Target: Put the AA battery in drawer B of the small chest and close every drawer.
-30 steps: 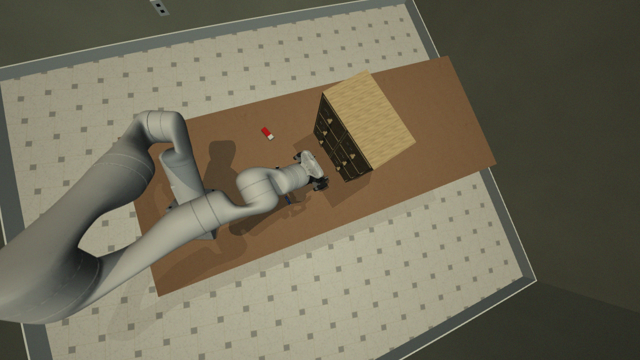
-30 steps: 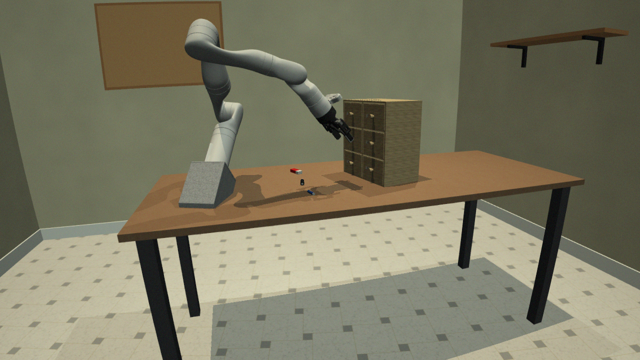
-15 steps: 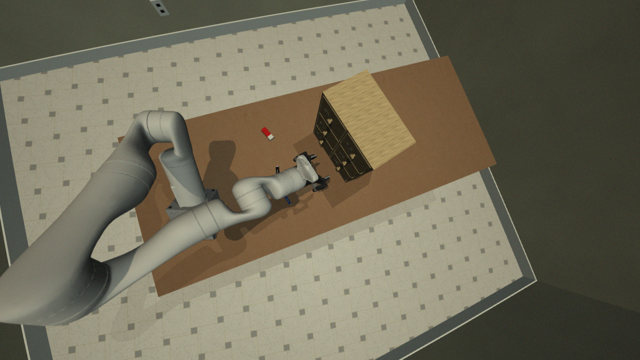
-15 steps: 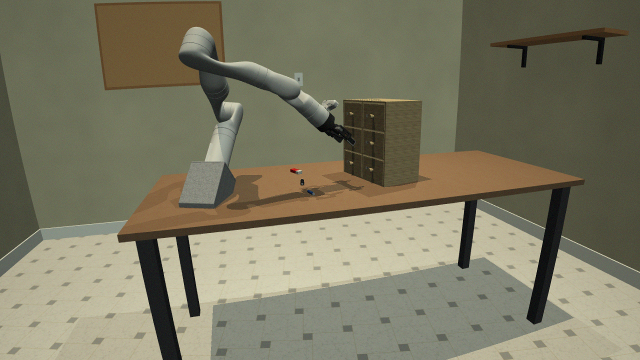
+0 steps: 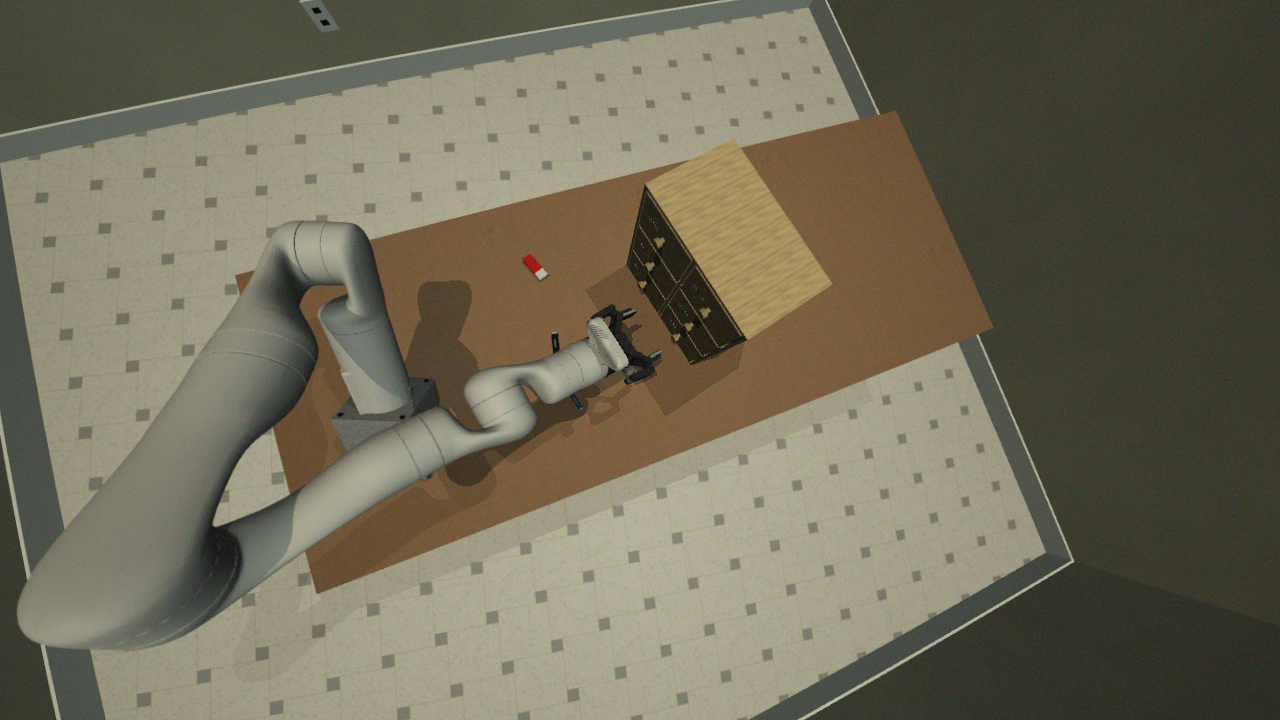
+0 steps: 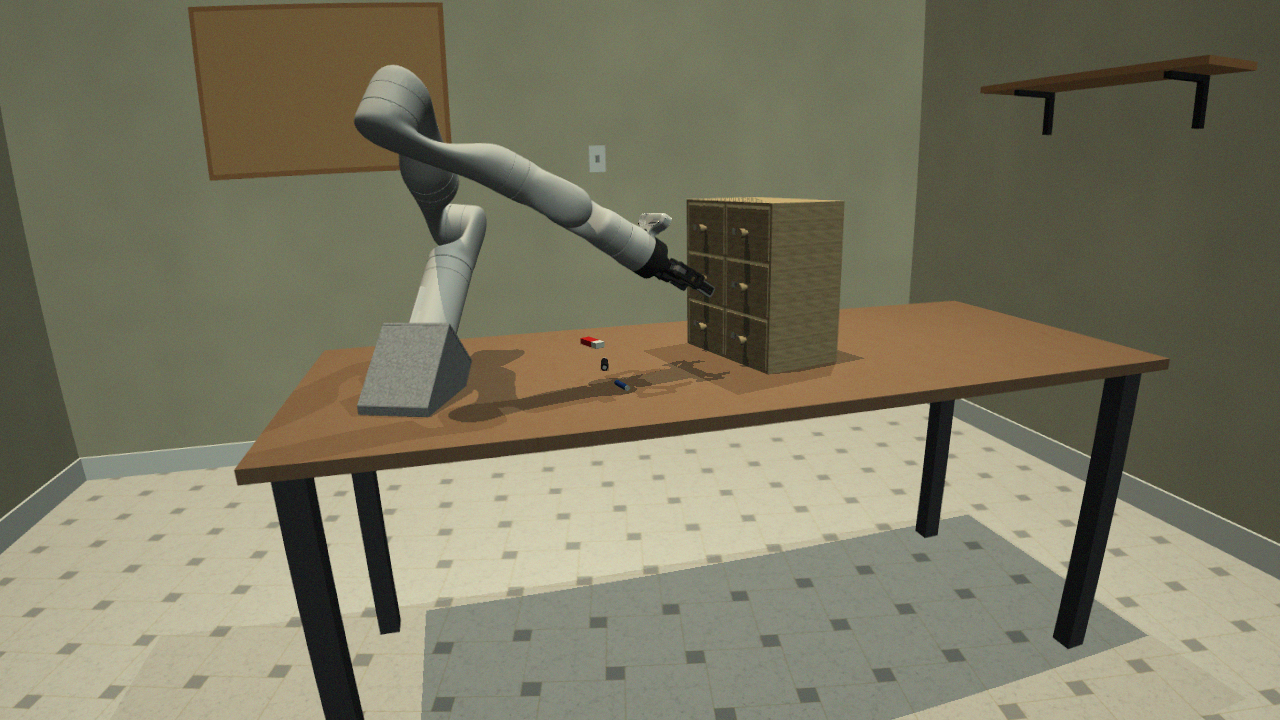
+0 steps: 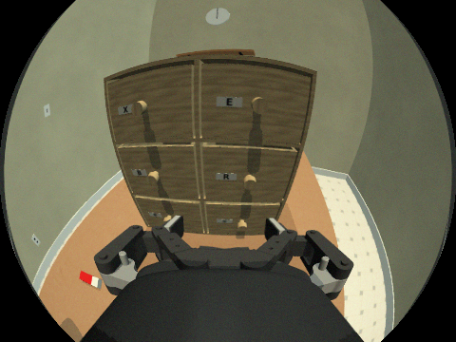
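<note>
One long brown rectangular wooden surface (image 5: pixel 895 223) (image 6: pixel 966 344) (image 7: pixel 313 190) runs from lower left to upper right of the top view, with open room between the chest and its right-hand edge. One light-grey jointed arm (image 5: pixel 161 447) (image 6: pixel 523 179) reaches in from the left. One pale wooden box-shaped chest (image 5: pixel 738 237) (image 6: pixel 803 286) (image 7: pixel 198 104) stands upright right of centre, its upper corner reaching the surface's far edge in the top view. It has six drawers with six knobs, all looking pushed in; drawer B (image 5: pixel 657 273) (image 6: pixel 716 268) (image 7: pixel 178 166) is middle left in the wrist view. One black two-fingered tool (image 5: pixel 643 334) (image 6: pixel 707 290) (image 7: pixel 224 227) is spread wide and holds nothing, near the drawer fronts. One red-and-white block (image 5: pixel 534 266) (image 6: pixel 591 342) (image 7: pixel 90 279) lies at upper centre of the top view, well in from the edges. Two small cylinders, one black (image 5: pixel 554 340) (image 6: pixel 604 364) and one blue (image 5: pixel 577 402) (image 6: pixel 621 385), lie apart near the exterior view's centre; which is the AA battery I cannot tell, but both are on the surface, outside the chest.

the arm's elbow (image 5: pixel 107 582) (image 6: pixel 391 100) has sunk and the hand (image 5: pixel 642 334) (image 6: pixel 707 289) (image 7: pixel 224 227) has come a little lower, tipped from a steep slant to a flatter one towards the chest (image 5: pixel 738 241) (image 6: pixel 805 277) (image 7: pixel 201 171), leaving more of the black thing (image 5: pixel 554 340) (image 6: pixel 604 364) uncovered from above.
</note>
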Tool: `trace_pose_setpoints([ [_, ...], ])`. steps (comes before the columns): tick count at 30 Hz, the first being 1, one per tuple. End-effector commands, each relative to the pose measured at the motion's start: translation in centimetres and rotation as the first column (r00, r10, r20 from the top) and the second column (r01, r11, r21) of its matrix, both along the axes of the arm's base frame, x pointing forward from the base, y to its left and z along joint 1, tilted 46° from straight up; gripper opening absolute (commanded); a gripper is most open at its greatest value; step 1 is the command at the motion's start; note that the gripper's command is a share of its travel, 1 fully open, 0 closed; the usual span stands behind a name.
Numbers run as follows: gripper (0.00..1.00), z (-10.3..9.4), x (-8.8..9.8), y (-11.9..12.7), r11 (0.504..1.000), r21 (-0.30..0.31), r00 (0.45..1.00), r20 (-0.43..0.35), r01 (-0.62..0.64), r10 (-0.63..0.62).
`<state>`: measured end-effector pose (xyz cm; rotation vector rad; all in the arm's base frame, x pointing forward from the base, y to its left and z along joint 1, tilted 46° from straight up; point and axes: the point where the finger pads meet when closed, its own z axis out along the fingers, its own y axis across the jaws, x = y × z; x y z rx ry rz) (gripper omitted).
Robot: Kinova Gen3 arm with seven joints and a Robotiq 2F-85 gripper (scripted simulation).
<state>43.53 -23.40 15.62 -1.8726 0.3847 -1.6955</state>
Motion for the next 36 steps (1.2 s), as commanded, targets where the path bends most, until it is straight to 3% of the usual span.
trace_pose_setpoints([
  [1, 1.00, -0.1, 0.2, 0.4, 1.000, 0.009, 1.000, 0.015, 0.009, -0.009],
  [22, 1.00, -0.6, 1.6, 1.0, 0.995, 0.039, 0.987, 0.130, 0.094, -0.098],
  [36, 1.00, -0.7, 2.0, 1.2, 0.992, 0.051, 0.978, 0.165, 0.119, -0.126],
])
